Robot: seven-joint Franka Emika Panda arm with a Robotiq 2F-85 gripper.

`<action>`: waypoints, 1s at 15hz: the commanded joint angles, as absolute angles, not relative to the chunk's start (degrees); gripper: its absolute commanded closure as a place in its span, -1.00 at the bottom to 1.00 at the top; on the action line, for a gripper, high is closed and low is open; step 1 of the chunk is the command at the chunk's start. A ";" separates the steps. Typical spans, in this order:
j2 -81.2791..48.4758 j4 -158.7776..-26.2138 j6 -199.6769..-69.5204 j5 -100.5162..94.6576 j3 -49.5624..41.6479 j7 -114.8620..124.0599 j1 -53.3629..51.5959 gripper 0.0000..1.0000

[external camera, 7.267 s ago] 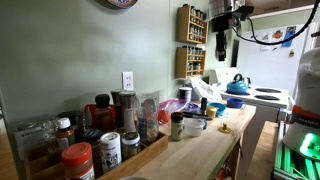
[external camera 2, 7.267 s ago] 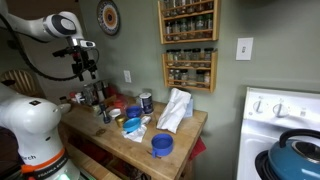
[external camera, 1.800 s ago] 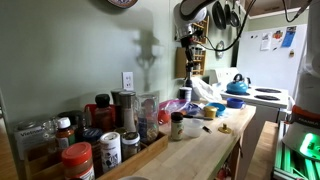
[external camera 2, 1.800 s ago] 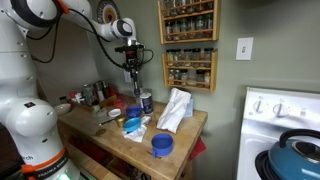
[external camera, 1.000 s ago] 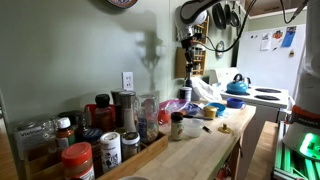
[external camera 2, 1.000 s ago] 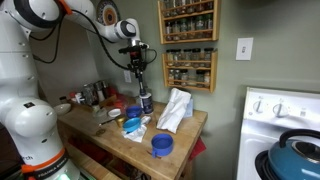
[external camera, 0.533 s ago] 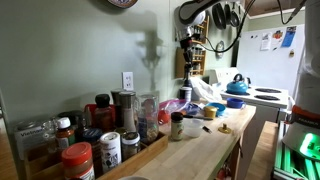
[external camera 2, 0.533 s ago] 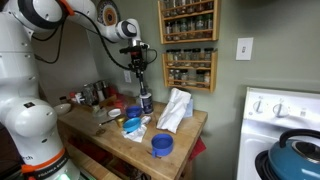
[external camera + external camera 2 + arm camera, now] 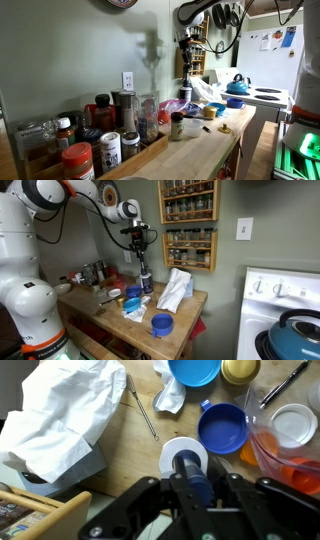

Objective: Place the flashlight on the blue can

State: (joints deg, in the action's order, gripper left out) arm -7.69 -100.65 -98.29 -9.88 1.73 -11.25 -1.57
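Observation:
In the wrist view my gripper point(image 9: 197, 490) is shut on the flashlight point(image 9: 190, 468), a dark blue cylinder that points straight down. Its tip hangs over the round white top of the blue can point(image 9: 172, 452), which stands on the wooden counter. Whether tip and can touch is hidden by the flashlight itself. In an exterior view the gripper point(image 9: 141, 258) hangs from the arm just above the blue can point(image 9: 147, 283), with the flashlight point(image 9: 142, 270) upright between them. In an exterior view the gripper point(image 9: 185, 58) shows small and far away.
Around the can lie crumpled white paper point(image 9: 65, 410), a thin metal skewer point(image 9: 143, 408), a blue measuring cup point(image 9: 225, 428) and a blue bowl point(image 9: 195, 370). A clear tub point(image 9: 292, 425) is at the right. Spice racks point(image 9: 188, 250) hang behind, and a blue kettle point(image 9: 236, 85) sits on the stove.
Since the earliest frames the arm has swung across the counter to stand over the blue can and has come down a little. Over the last second nothing visibly moves.

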 commanded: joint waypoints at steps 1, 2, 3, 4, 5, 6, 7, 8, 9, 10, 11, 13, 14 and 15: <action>-8.61 -100.05 -98.62 -9.34 1.85 -10.04 -1.64 0.86; -8.68 -100.11 -98.60 -9.36 1.84 -10.01 -1.63 0.86; -8.73 -100.18 -98.64 -9.32 1.83 -9.90 -1.62 0.86; -8.78 -100.27 -98.60 -9.26 1.82 -9.87 -1.60 0.86; -8.85 -100.33 -98.53 -9.11 1.83 -9.86 -1.57 0.86; -8.94 -100.36 -98.44 -9.16 1.83 -9.66 -1.59 0.86; -9.04 -100.32 -98.27 -8.97 1.83 -9.45 -1.58 -0.07; -8.98 -100.31 -98.32 -8.95 1.84 -9.28 -1.59 -0.09; -8.76 -100.26 -98.27 -8.84 1.85 -9.25 -1.59 -0.20; -8.25 -100.23 -98.32 -8.82 1.83 -9.05 -1.59 -0.35; -7.29 -100.11 -98.00 -9.08 1.80 -8.62 -1.65 -0.49; -4.88 -100.07 -97.38 -8.92 1.86 -8.62 -1.66 -0.80; -2.59 -100.56 -97.05 -8.30 1.98 -9.37 -1.64 -0.93; -0.32 -101.21 -97.38 -7.19 2.09 -10.36 -1.55 -1.00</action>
